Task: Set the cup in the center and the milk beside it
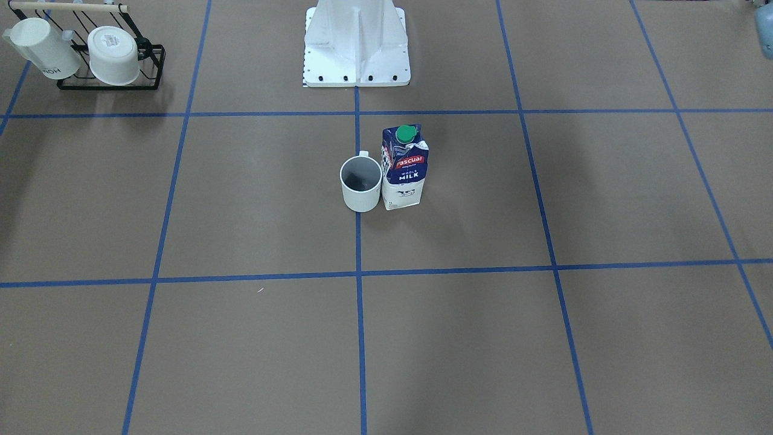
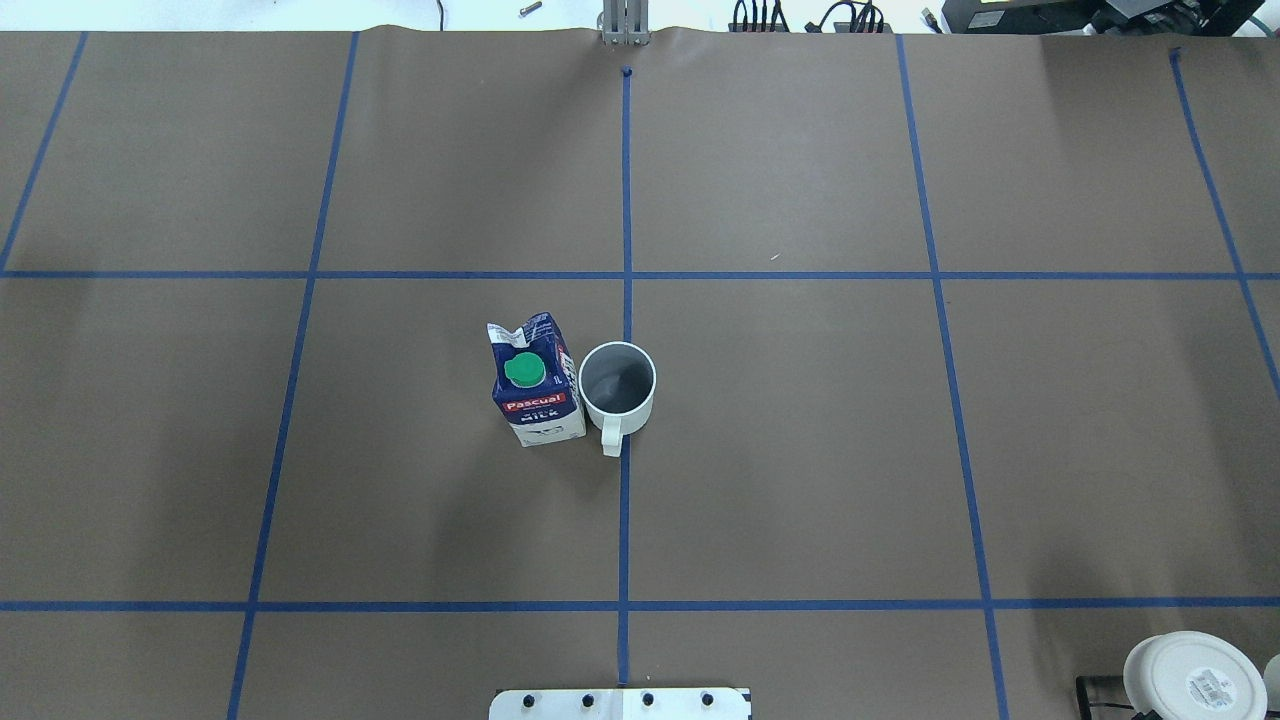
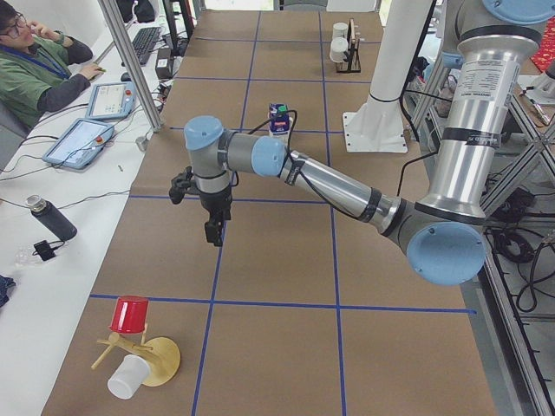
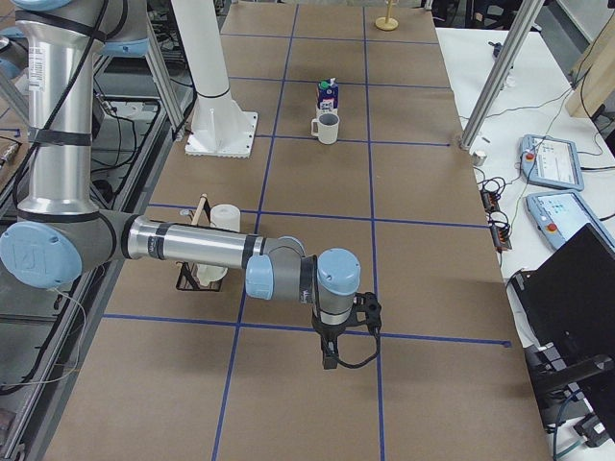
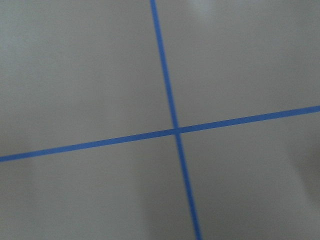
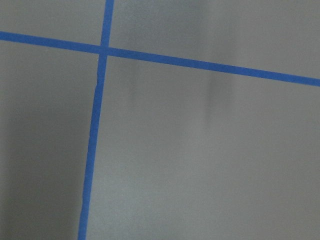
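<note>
The cup [image 1: 361, 184], a small white mug with a dark inside, stands upright on the centre tape line; it also shows in the overhead view [image 2: 617, 385]. The milk [image 1: 404, 169], a blue and white carton with a green cap, stands upright right beside it, touching or nearly so [image 2: 535, 385]. Both grippers are far from them, at opposite ends of the table. My left gripper [image 3: 212, 232] hangs over a tape line. My right gripper [image 4: 330, 361] hangs over the mat. I cannot tell whether either is open or shut. Both wrist views show only mat and tape.
A black wire rack [image 1: 112, 84] with two other white mugs stands near the robot's right side. The white robot base [image 1: 356, 48] is behind the cup. A wooden stand with a red cup [image 3: 130, 314] sits at the left end. An operator [image 3: 35, 69] sits across the table from the robot, toward the rack's end.
</note>
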`<state>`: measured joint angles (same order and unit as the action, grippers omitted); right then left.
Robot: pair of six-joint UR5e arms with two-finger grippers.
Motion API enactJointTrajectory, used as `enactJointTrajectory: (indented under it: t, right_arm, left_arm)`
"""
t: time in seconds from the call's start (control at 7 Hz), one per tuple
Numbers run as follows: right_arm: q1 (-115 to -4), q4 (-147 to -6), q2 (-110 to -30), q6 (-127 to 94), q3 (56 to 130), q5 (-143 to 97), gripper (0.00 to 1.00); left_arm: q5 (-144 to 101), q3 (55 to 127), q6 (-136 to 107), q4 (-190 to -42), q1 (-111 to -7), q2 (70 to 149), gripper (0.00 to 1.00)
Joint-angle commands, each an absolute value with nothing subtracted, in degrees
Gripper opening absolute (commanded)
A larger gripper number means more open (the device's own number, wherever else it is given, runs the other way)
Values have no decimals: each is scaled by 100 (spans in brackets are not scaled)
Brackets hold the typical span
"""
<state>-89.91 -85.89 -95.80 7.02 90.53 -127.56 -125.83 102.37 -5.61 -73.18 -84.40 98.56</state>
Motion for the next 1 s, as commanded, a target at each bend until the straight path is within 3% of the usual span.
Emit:
enactJointTrajectory:
  t: [0.0,0.14,0.57,0.86]
  right_arm:
    - [-8991,-8587,-9580,694,9061,-12779,100]
    - [-8991,-8587,-9580,694,9070,-12797,100]
    - [-8991,-8596,-9580,694,9062,-12797,100]
    - [-8991,-8596,-9580,694,9070,-12797,100]
  left_arm:
    - [-12612,10211,-607,-7470,-8649,9512,99]
    - [-12612,10135,-441,-7732,-8648,9458,99]
    - [-12952,10177,79,-9205,-8675,8187,99]
    - [-13777,10177,35,-9597,-8684,7928,99]
